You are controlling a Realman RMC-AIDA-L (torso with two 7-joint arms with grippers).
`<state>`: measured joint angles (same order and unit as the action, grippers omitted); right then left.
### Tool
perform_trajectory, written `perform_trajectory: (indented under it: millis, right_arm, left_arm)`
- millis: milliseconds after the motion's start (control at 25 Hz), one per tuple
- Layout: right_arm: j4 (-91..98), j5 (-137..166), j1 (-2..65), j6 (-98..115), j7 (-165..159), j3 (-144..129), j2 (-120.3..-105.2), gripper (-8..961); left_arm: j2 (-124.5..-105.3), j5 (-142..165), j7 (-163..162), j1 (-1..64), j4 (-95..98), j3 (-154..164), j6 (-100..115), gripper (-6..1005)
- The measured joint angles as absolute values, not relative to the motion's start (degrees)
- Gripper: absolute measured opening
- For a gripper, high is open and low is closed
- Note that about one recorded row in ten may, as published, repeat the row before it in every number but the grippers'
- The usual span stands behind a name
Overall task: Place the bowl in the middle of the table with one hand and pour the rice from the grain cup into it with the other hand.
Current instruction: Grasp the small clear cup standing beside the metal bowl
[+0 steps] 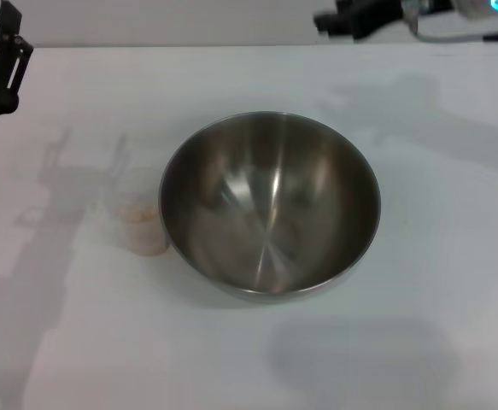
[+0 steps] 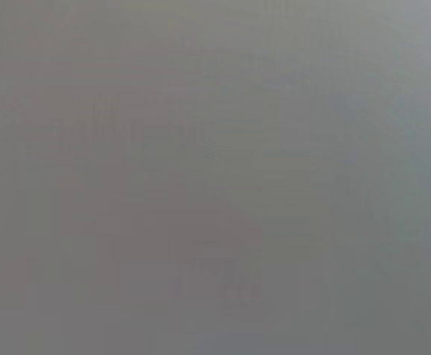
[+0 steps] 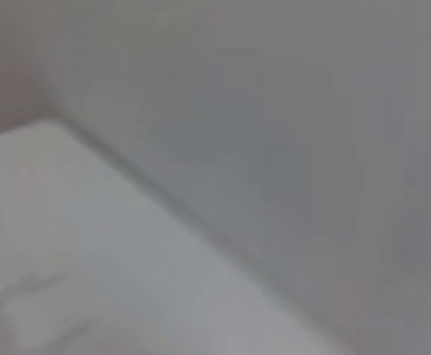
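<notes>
The steel bowl (image 1: pixel 270 205) stands upright near the middle of the white table (image 1: pixel 436 256), and nothing shows inside it. Close against its left side stands the small clear grain cup (image 1: pixel 140 215), upright, with pale rice (image 1: pixel 143 229) in its bottom. My left gripper (image 1: pixel 5 51) hangs at the far left edge of the head view, well back from the cup and holding nothing I can see. My right gripper (image 1: pixel 342 21) is at the far top right, beyond the bowl and apart from it. Neither wrist view shows the bowl or the cup.
Shadows of both arms fall on the tabletop left and right of the bowl. The right wrist view shows a corner of the table (image 3: pixel 75 266) against a grey background. Only a plain grey surface fills the left wrist view.
</notes>
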<state>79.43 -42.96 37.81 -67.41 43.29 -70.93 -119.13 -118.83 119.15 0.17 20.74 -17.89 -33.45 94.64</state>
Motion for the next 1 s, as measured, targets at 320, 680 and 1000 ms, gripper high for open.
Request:
perform_trajectory:
  millis: [320,680,1000]
  right_arm:
    - [81.18,-43.09,26.56,-18.77,49.1,-93.18,-119.25,365]
    - [59.65,-42.36,22.39,48.84,40.99,-118.33,-119.27,366]
    - [32.82,-42.3,25.1,81.16,7.58,-123.79,-119.11,366]
  left_arm:
    - [-118.83,118.99,0.17,19.13,-17.83,-33.79,94.71,763]
    - [-118.83,118.83,0.17,18.0,-17.84,-33.43,94.49,759]
    - [-118.95,119.1,0.17,15.64,-18.06,-32.93,94.53,756]
